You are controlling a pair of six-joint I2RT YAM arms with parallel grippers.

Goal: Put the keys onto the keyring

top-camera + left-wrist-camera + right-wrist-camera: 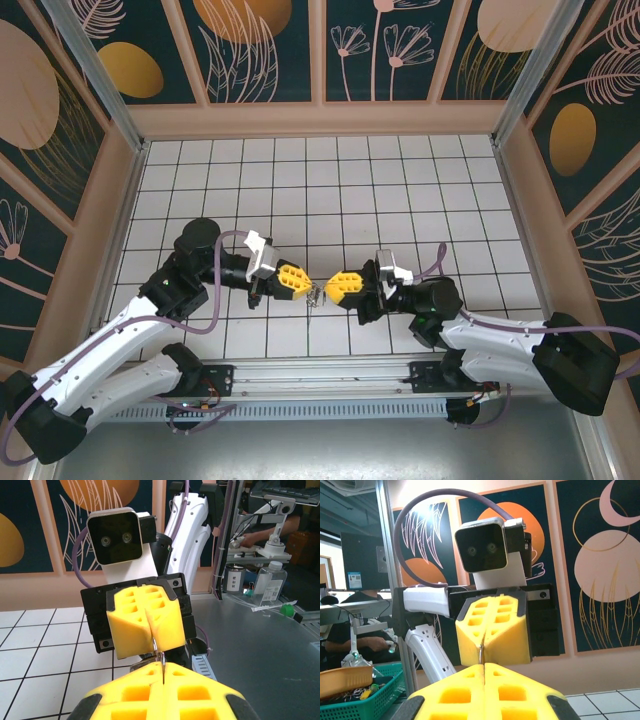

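Observation:
My two grippers meet tip to tip well above the white tiled floor [330,190], in its near middle. The left gripper [303,287] is shut on a thin straight metal piece, seemingly the key [163,672], seen edge-on between its yellow pads. Facing it, the right gripper [333,288] is shut on a curved silvery wire, seemingly the keyring [156,644]. Both metal bits touch or overlap in the small gap between the grippers [315,296]. A small bunch of metal pieces hangs in view between the grippers. In the right wrist view, a thin metal sliver [480,654] hangs from the left gripper [484,647] above the right gripper [484,667].
Patterned walls [320,50] enclose the tiled floor on three sides. A metal rail [320,380] runs along the near edge between the arm bases. Outside the cell stand a green basket [350,692] of parts and a clear bottle [272,582] on a grey table.

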